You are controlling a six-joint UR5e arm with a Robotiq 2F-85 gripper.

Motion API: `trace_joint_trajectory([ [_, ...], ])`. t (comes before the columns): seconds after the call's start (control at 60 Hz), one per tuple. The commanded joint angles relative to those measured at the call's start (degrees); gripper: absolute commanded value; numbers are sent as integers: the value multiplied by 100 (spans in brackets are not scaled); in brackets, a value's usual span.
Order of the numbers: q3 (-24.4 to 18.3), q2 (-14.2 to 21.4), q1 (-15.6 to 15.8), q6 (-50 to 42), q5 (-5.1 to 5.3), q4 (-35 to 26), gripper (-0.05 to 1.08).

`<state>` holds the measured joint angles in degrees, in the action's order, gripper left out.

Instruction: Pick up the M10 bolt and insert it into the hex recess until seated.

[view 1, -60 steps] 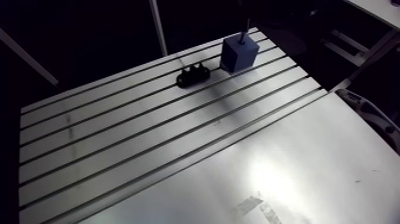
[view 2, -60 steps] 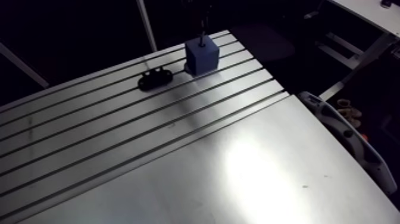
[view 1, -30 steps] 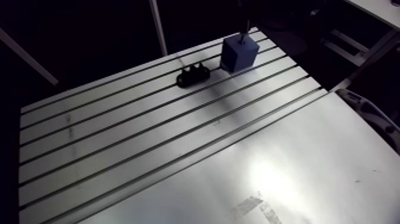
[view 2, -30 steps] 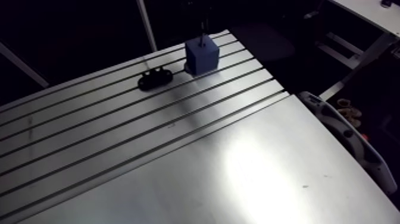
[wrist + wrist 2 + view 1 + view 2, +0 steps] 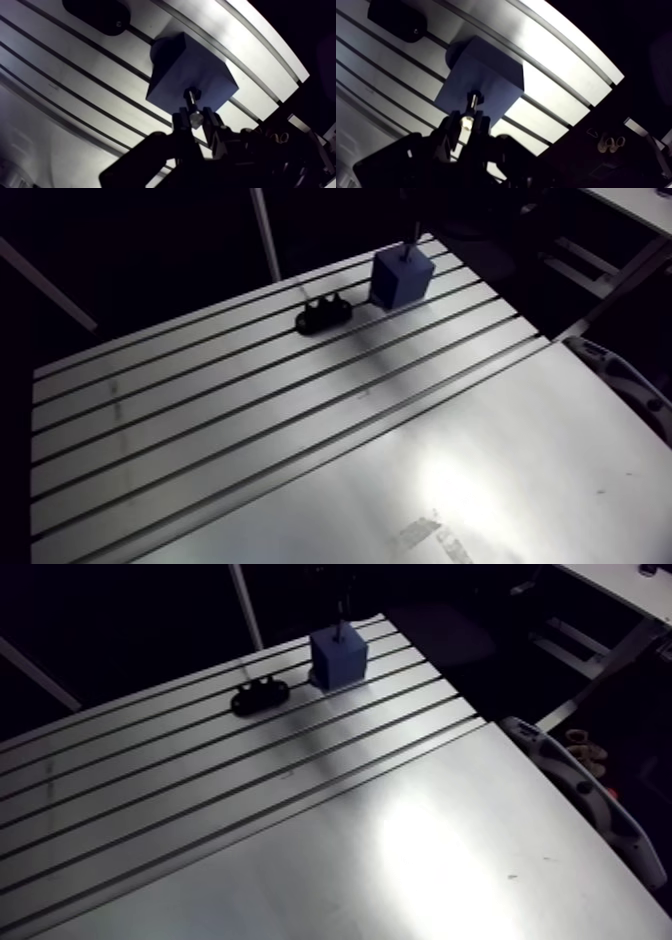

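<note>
On the slotted tabletop (image 5: 300,438), near its far edge in the arm view, a blue block (image 5: 401,278) stands just beside a low black fixture (image 5: 324,314); neither has shifted from the earlier pictures, and the thin shaft rising from the block's top sits where it did. In the wrist view the hand (image 5: 196,119) is clamped on the M10 bolt (image 5: 191,103), its two fingers closed against the bright metal; the bolt's lower end meets the hex recess (image 5: 192,93) in the block's top face. How deep it sits cannot be told. With so little change between pictures, the insertion is probably at its slow last stage or stalled at the mouth; seating looks not yet confirmed, so a straight push, with the flats lined up, seems what is left.
</note>
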<state>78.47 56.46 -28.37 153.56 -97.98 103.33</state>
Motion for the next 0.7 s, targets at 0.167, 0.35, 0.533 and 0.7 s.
trace_joint_trajectory([
  [0.167, -29, 7, -21, 4, -6, -1, 99],
  [0.35, -54, 8, -12, 4, 2, -1, 99],
  [0.533, -63, 8, 5, 4, 3, -1, 99],
  [0.7, -65, 8, 6, 4, 3, -1, 99],
])
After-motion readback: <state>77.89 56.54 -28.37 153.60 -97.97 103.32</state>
